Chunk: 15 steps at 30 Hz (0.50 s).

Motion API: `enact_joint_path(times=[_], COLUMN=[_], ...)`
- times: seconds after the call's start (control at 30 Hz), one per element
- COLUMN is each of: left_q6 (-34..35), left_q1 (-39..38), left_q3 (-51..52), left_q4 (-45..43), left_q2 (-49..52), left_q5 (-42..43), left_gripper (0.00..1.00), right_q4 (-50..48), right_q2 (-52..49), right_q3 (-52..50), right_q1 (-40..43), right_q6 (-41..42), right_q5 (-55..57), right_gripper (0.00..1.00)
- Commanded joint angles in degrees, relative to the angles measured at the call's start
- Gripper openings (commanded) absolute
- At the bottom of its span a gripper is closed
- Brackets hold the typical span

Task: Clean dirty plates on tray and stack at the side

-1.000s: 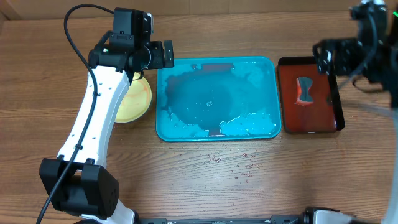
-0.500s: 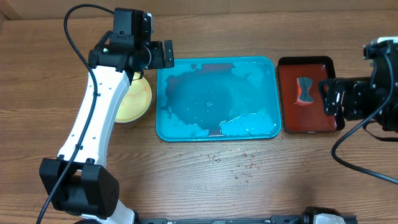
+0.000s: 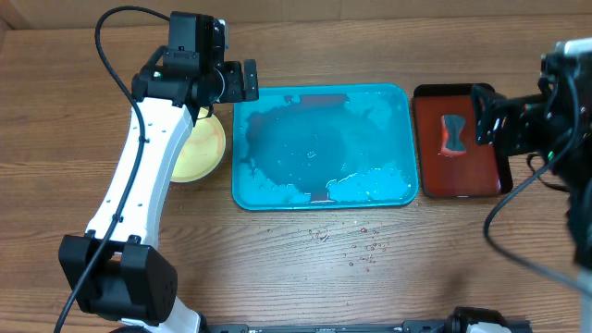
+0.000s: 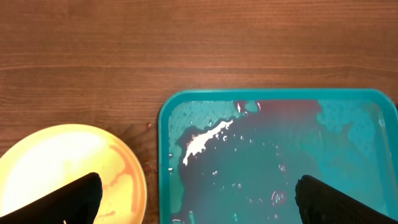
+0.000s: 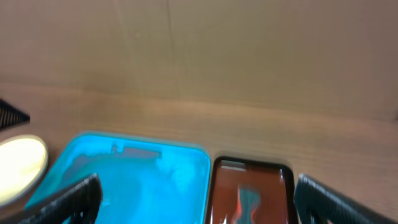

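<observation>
A pale yellow plate [image 3: 205, 148] lies on the table left of the turquoise tray [image 3: 314, 139], partly under my left arm. In the left wrist view the plate [image 4: 62, 162] shows an orange-red smear. I cannot tell whether other plates lie under it. The tray [image 4: 280, 149] holds foamy water and no plate. My left gripper [image 3: 237, 81] is open and empty, above the gap between the plate and the tray's far left corner. My right gripper [image 3: 487, 125] is open and empty, blurred, over the right edge of the dark red tray. The right wrist view shows the tray [image 5: 137, 180] and the plate [image 5: 22, 160].
A dark red tray with a black rim [image 3: 462, 176] stands right of the turquoise tray and holds a grey hourglass-shaped object [image 3: 453, 133]; it also shows in the right wrist view [image 5: 252, 186]. Water drops [image 3: 356, 245] lie on the wood in front of the tray.
My right arm swung from the far right corner down beside the red tray, then up a little over its right edge. The left arm, plate and trays have not moved.
</observation>
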<state>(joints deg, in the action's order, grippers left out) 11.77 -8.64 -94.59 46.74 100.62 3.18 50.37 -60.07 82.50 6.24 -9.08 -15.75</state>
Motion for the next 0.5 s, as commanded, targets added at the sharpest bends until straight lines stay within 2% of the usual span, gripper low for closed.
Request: enact_joint_path(times=[0.0,0.2,0.4,0.47], left_q6=[-1.07,-1.09,-1.07,-1.07], left_q1=[-0.28,-0.28,-0.28,-0.28], left_q3=[-0.81,-0.81,-0.81,-0.81], left_q4=[-0.15,-0.15,-0.15,-0.17], left_q2=[-0.70,-0.70,-0.70,-0.70], left_q5=[-0.37,-0.37,-0.39,-0.37], left_gripper=[1.00,1.00,1.00,1.00], right_q4=[-11.61,-35.58,-47.95,-50.93], right_q2=[11.08,29.00,46.60,49.62], right_q3=[-16.90,-45.88,-67.73,-71.95], right_q1=[-0.17,-1.09,-4.79,-5.75], right_q6=[0.11,2.58,14.40,14.71], right_q5=[-3.06,-4.02,2.91,3.80], right_gripper=[1.00,1.00,1.00,1.00])
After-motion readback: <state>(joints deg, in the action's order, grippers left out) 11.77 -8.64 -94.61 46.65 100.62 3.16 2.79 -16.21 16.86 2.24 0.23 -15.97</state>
